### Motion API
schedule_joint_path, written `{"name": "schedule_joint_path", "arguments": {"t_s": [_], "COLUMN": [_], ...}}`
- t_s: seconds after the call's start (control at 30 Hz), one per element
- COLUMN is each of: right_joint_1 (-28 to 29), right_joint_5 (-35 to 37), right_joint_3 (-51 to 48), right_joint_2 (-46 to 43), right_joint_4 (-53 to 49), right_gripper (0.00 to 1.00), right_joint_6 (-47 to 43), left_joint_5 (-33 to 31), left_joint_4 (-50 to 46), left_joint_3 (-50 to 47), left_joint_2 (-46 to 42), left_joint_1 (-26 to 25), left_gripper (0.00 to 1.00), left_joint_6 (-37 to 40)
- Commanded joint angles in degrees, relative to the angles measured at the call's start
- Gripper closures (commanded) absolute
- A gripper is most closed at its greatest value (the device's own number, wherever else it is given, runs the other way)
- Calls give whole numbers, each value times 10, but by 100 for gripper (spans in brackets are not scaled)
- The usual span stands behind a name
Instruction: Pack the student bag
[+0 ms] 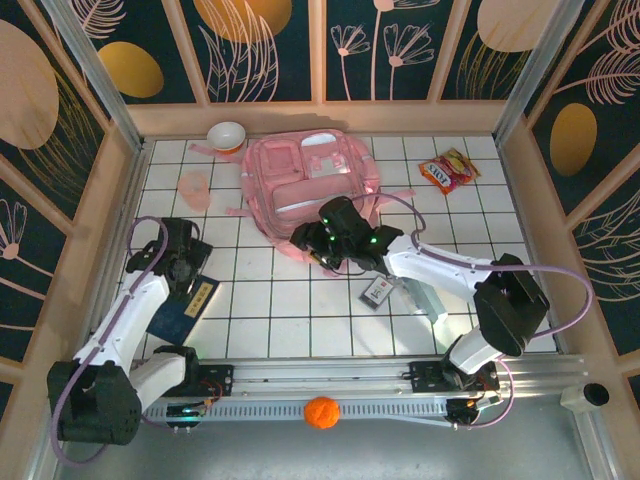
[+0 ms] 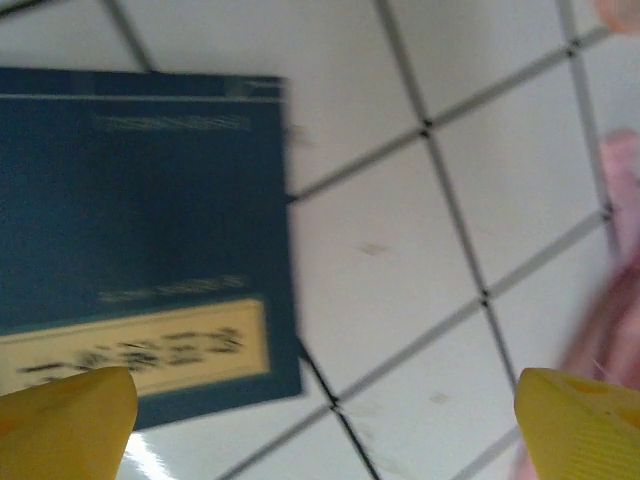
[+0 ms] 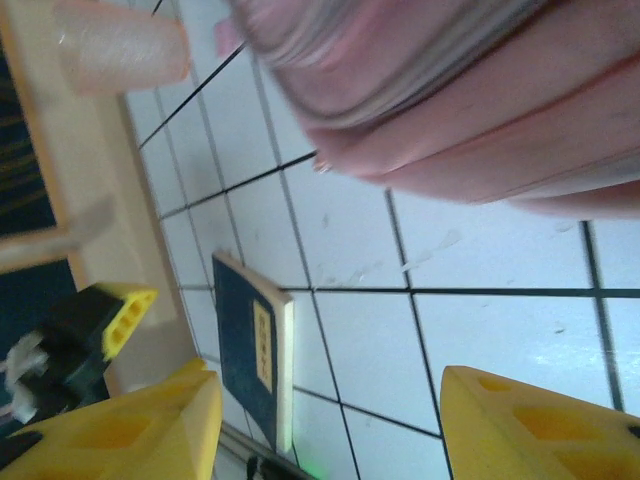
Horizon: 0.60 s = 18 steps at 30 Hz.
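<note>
Top external view: a white-tiled table [image 1: 290,310] is seen, walled by patterned panels [image 1: 260,50]. The student bag [image 1: 305,185], pink and by far the largest object, is laid flat on the table directly ahead of the right jaws, which are placed at its near edge. In the right wrist view the bag [image 3: 480,110] is seen just beyond the jaws, not between them. The right jaws are parted and nothing is gripped by them. The right arm [image 1: 450,270] is stretched from its base toward the bag. The left arm [image 1: 125,320] is bent over the left part of the table, well apart from the bag.

The left jaws are spread wide and nothing is held; bare tile is seen between them in the left wrist view. A dark blue book [image 1: 185,310] with a yellow label strip is laid flat just behind the left jaws, and in the left wrist view one yellow fingertip [image 2: 65,420] is seen over its edge.

A translucent pink cup [image 1: 194,188] is stood beyond the left jaws. A white bowl [image 1: 227,135] is set farther beyond them, near the bag's far left corner. A snack packet [image 1: 448,170] is laid beyond and to the right of the right jaws. A small grey card [image 1: 378,291] is laid behind the right jaws, beside the right arm. An orange ball [image 1: 321,411] is rested on the rail [image 1: 330,378], well behind both jaws.
</note>
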Motion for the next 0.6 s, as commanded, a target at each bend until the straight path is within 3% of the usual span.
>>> {"name": "schedule_joint_path", "arguments": {"t_s": [0.0,0.27,0.57], "right_joint_1": [14,37,40], "right_joint_5": [-24,-47,-73], "right_joint_3": [49,91,117], "right_joint_2": [20,81,127], "right_joint_4": [-27,13,47], "right_gripper": [41,42,42], "right_joint_6": [-61,-88,-105], "left_joint_5": [-44,-69,-107], "left_joint_4": [-74,-66,-26], "left_joint_3": [-35,-122,-125], "left_joint_2": [-25,-109,-28], "left_joint_1": [39,133,187], "left_gripper": [3,1,1], "left_joint_6": [-31,-27,-22]}}
